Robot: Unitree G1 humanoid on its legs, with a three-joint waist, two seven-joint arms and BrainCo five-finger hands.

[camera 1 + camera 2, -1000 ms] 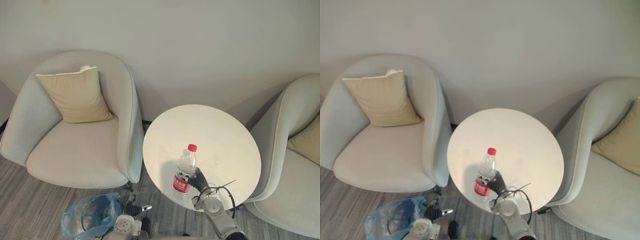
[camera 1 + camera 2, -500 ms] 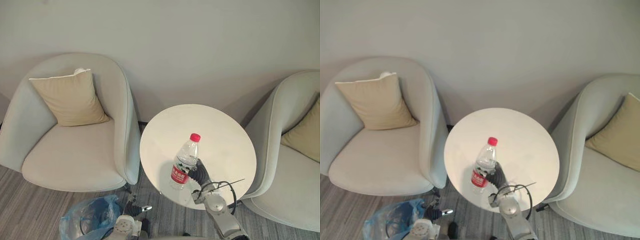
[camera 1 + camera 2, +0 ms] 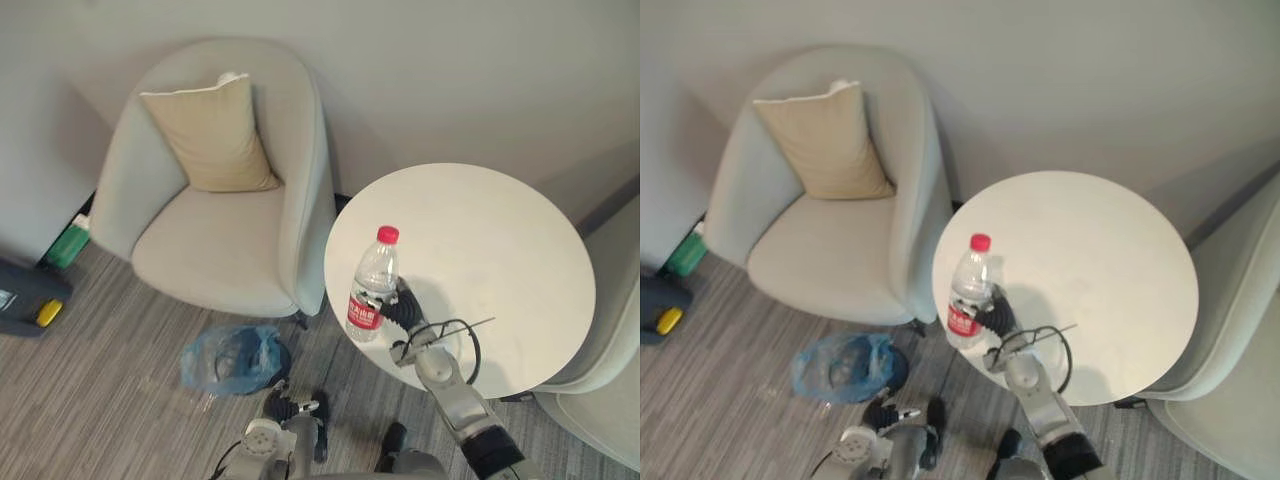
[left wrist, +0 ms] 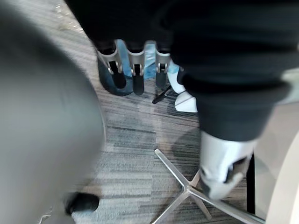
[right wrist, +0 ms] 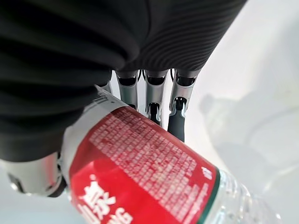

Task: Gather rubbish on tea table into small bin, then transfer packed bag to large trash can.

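A clear plastic bottle [image 3: 372, 290] with a red cap and red label is upright at the left edge of the round white tea table [image 3: 500, 250]. My right hand [image 3: 405, 308] is shut on its lower half. In the right wrist view the red label [image 5: 140, 172] lies across the palm, with the fingers [image 5: 154, 93] behind it. The small bin, lined with a blue bag [image 3: 235, 357], stands on the floor left of the table. My left hand [image 3: 290, 410] hangs low just short of the bin, holding nothing, its fingers [image 4: 134, 70] straight and pointing toward the blue bag [image 4: 149, 56].
A grey armchair [image 3: 225, 240] with a tan cushion [image 3: 210, 135] stands close beside the table, behind the bin. A second armchair [image 3: 600, 420] is at the right edge. A dark box [image 3: 20, 300] and a green item [image 3: 65, 245] lie by the far left wall. A metal star base [image 4: 187, 189] rests on the carpet.
The camera has swung left and tilted, so the whole picture has shifted. My right hand has carried the bottle from the table's near part to its left edge.
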